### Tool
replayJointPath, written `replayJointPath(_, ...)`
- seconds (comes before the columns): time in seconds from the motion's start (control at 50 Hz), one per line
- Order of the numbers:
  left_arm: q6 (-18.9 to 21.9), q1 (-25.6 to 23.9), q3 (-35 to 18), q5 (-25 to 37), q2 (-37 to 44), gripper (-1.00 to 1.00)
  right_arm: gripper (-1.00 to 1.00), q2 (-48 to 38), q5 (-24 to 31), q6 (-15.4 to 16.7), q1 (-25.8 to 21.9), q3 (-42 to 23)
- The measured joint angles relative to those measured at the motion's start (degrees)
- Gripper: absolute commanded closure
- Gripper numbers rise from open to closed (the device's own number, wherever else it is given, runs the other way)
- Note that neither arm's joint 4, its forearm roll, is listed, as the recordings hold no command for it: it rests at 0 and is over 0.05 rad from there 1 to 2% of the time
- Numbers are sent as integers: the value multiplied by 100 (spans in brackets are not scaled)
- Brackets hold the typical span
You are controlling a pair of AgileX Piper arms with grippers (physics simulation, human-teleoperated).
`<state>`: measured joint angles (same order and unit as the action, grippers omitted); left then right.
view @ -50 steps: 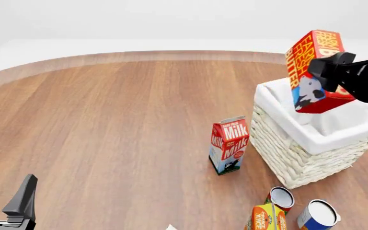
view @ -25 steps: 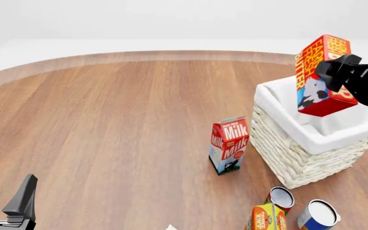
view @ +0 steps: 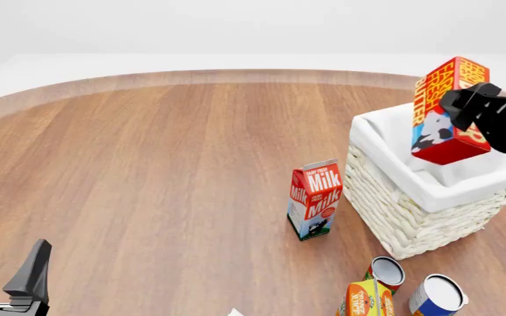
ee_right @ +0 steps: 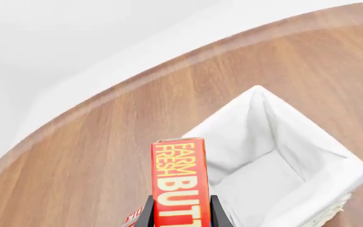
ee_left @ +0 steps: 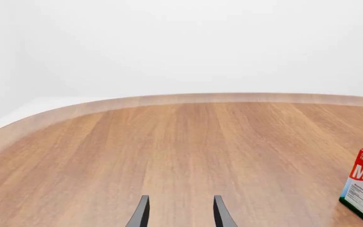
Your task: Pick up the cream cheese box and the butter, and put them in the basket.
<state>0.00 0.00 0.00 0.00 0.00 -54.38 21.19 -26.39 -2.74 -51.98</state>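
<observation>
Here the right end effector [view: 474, 105] is clenched on the butter [view: 447, 110], its two dark fingers pressing the carton's long sides, as the right wrist view shows. The carton hangs tilted above the basket [view: 385, 191], over the back part, away from the milk carton [view: 315, 199], rather than squarely over the middle. That is the main risk: let go from this spot, the carton could strike the folded white cloth lining [ee_right: 266, 156] on the rim, tip and tumble outside the basket onto the counter [view: 165, 171]. A tall, tilted carton also tends to topple rather than drop flat.

The left end effector [ee_left: 179, 213] sits far from the basket with its fingers apart and nothing between them. The cream cheese box cannot be made out in any view, so that half of the task looks undone.
</observation>
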Motion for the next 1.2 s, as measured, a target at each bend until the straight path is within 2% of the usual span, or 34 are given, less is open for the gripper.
replayJointPath(0.3, 0, 0, 0, 0, 0, -100, 100, -22, -141, -177, 215, 35)
replayJointPath(0.52, 0, 0, 0, 0, 0, -100, 100, -302, -455, -254, 346, 117)
replayJointPath(1.2, 0, 0, 0, 0, 0, -100, 100, -672, -1084, -365, 517, 537)
